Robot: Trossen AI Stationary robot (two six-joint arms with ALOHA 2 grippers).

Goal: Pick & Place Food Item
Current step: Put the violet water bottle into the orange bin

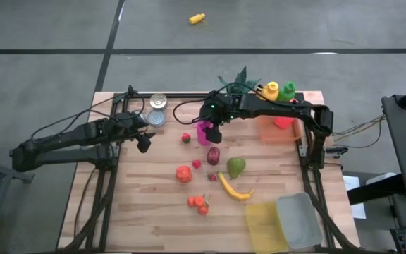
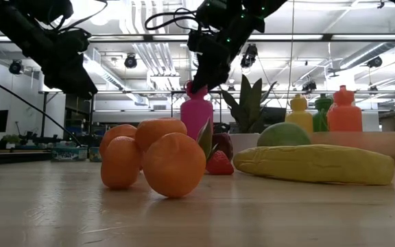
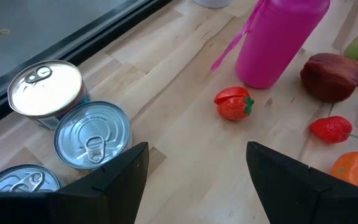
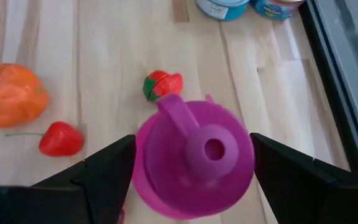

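Currently: right gripper (image 4: 191, 165), centre frame, fingers spread either side of upright pink bottle (image 4: 194, 158), positioned for grasp, not yet clenched. Left gripper (image 3: 194, 171) open, empty, waiting near cans (image 3: 92, 134).

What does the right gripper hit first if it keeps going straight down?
The pink bottle. The right gripper points down with its open fingers either side of the bottle's cap, so the cap comes first. How much gap remains is hard to judge.

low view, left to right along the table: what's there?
Oranges → pink bottle → strawberry → banana → orange bottle.
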